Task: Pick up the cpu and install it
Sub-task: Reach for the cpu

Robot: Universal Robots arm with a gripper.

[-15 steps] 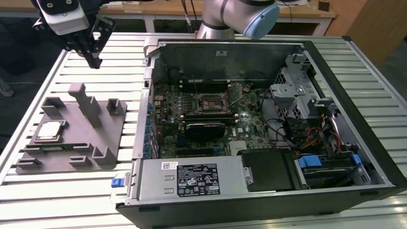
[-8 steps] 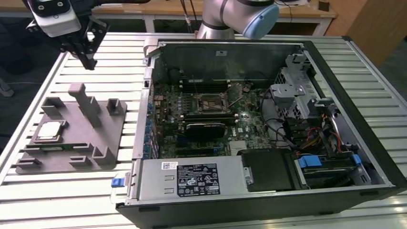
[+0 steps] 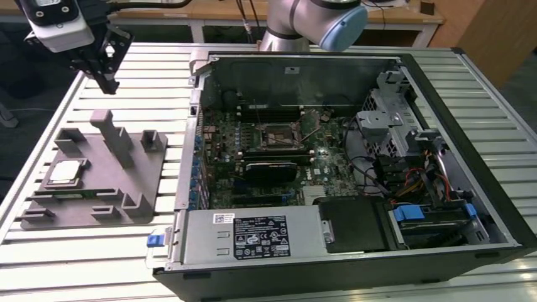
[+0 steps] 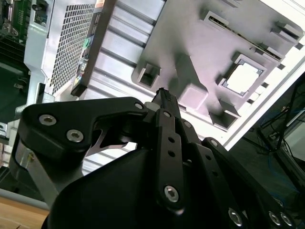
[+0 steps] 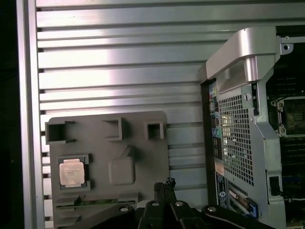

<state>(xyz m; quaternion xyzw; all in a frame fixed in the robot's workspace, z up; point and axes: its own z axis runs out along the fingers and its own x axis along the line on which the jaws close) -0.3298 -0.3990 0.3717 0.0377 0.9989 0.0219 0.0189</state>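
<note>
Cpu seated in grey tray pocket; tool aloft nearby, seemingly closed, empty.

Bright, even light — glare streaks the slatted table.

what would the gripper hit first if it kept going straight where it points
The gripper most likely meets the grey tray, at its edge by the tall post; the chip lies off to one side. Depth is unclear, so it could reach the slatted table.
</note>
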